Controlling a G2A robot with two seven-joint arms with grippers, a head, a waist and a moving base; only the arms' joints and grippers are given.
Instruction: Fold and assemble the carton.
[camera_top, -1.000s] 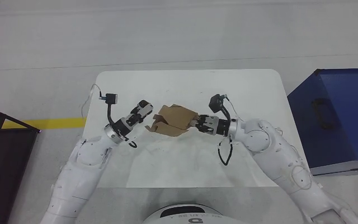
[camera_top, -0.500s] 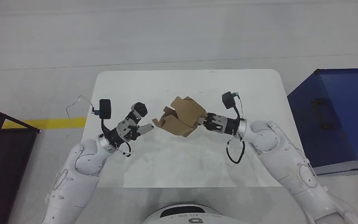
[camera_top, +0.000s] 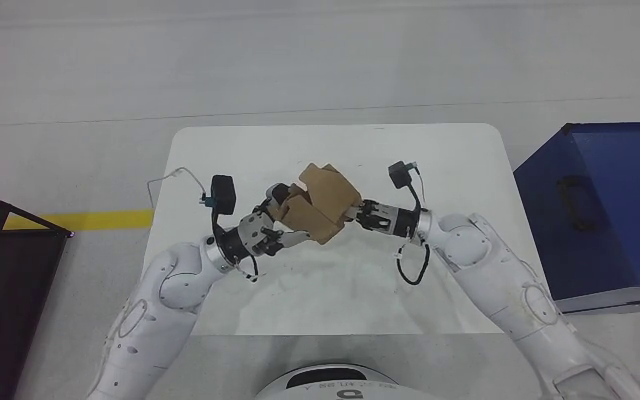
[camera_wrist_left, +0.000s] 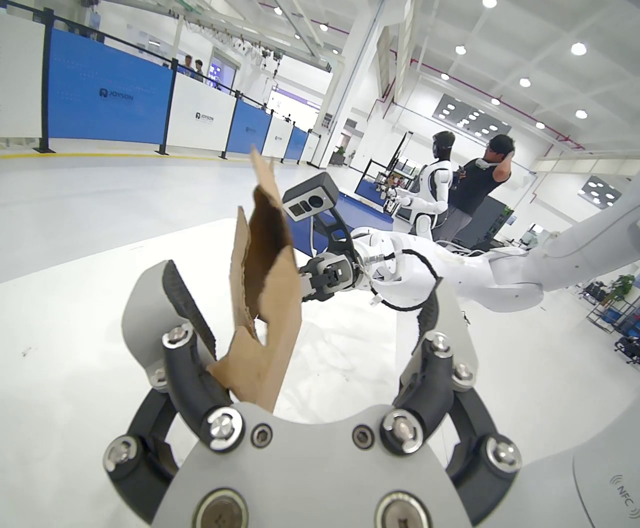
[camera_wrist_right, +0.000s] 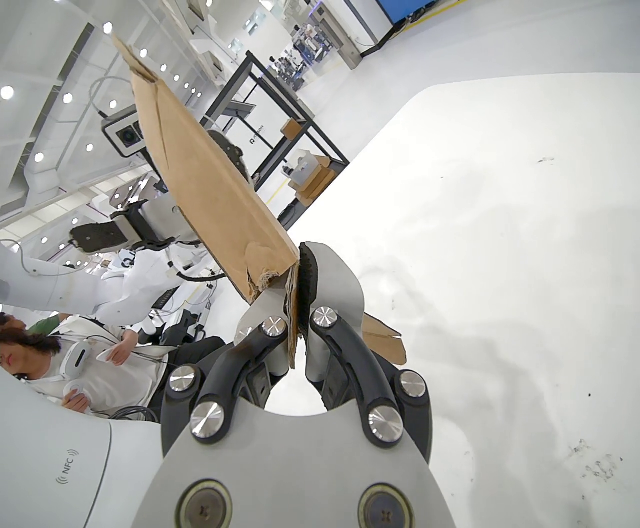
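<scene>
Cardboard of the carton (camera_top: 318, 203) is half folded and held up between the two arms over the middle of the desk (camera_top: 420, 290); whether it is clear of the surface or brushing it we cannot tell from above. Our right gripper (camera_wrist_right: 295, 285) pinches one edge of a panel, and the right wrist view shows that edge frayed and crushed at the pinch, a detail the top view is too far off to give. We judge that a hard pull or twist there could tear the panel or let it slip out. Our left gripper (camera_wrist_left: 300, 300) is spread wide, with a flap standing in the gap and leaning against one of the fingers (camera_wrist_left: 147, 297). The left wrist view makes this plain, while from above the gripper merely looks close to the carton. If it closes off-centre, it may crease the flap the wrong way or shove the carton against the other arm's hold.
</scene>
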